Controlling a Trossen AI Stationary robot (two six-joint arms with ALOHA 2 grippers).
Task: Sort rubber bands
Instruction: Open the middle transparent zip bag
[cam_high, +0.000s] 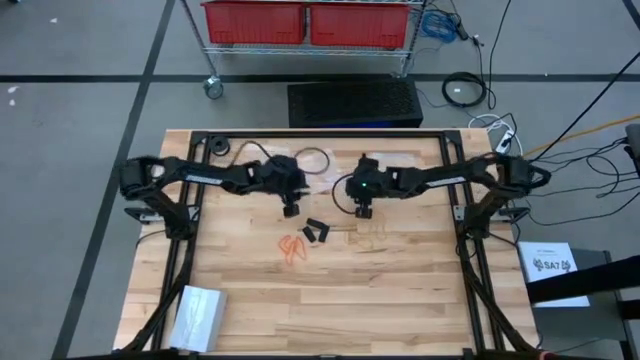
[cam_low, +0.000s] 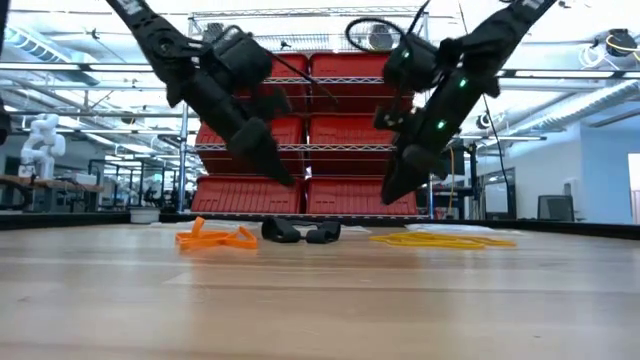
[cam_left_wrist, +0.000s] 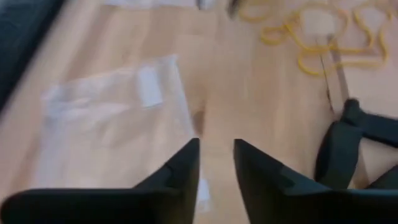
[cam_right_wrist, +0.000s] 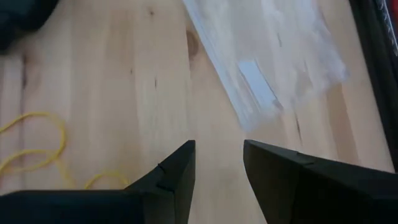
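Both my arms reach in from the surface's (cam_high: 400, 300) side edges toward centre frame in the high view, wrists bent down.

Left fingers (cam_high: 290, 210) sit just left of centre there, above the wood. In the left wrist view the two fingers (cam_left_wrist: 186, 165) are apart with a narrow gap, nothing between them. A clear plastic bag (cam_left_wrist: 118, 118) lies flat ahead of them.

Right fingers (cam_high: 364, 210) sit just right of centre, level with the left ones. In the right wrist view they (cam_right_wrist: 177, 174) are apart too, gap empty, bare wood under them. The same clear bag (cam_right_wrist: 273, 56) shows in the upper right of that frame.

In the low view both arms come down from the top at a slant, tips pointing toward each other, both clear of the surface.

Rubber bands, three piles, all lower in the high view than my fingers:
- orange bands (cam_high: 292, 246), lower left of centre, below the left fingers
- black bands (cam_high: 318, 231), between the two other piles
- yellowish bands (cam_high: 372, 238), below the right fingers, spread loosely

Low view shows the same row: orange (cam_low: 215, 237) left, black (cam_low: 300, 232) middle, yellow (cam_low: 440, 240) right, all lying on the wood, nothing touching them.

A whitish box (cam_high: 197, 315) lies at the lower left of the high view, well apart.
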